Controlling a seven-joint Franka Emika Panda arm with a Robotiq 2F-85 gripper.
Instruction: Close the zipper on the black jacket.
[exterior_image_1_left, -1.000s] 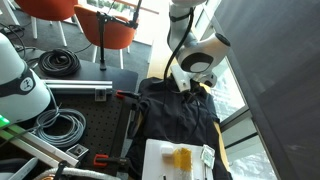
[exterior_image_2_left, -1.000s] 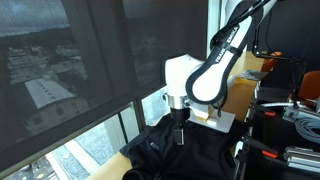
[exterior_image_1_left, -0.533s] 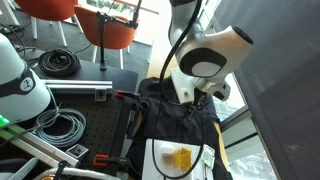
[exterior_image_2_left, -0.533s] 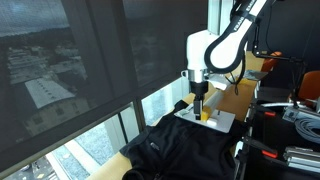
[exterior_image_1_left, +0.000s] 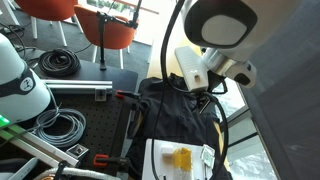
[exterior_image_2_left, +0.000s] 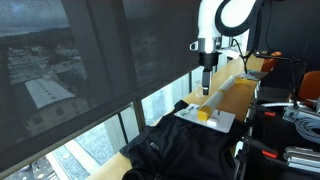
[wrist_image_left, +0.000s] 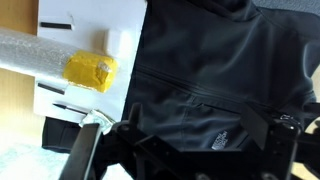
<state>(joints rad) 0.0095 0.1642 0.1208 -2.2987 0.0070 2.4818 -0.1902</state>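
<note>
one gripper (exterior_image_2_left: 207, 84) hangs in the upper right of an exterior view, well above the black jacket (exterior_image_1_left: 178, 112), jaws spread wide and empty. the jacket lies rumpled at lower centre, touching a white sheet (wrist_image_left: 95, 25) that bears a yellow lump (wrist_image_left: 90, 72). its zipper is too faint to pick out.

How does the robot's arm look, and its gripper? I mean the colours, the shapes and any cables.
The arm is glossy white and built of thick, rounded segments. Its big joint carries a dark round cap. The gripper below it is black and much slimmer. Thin black cables loop beside the wrist. No marking can be read.
</note>
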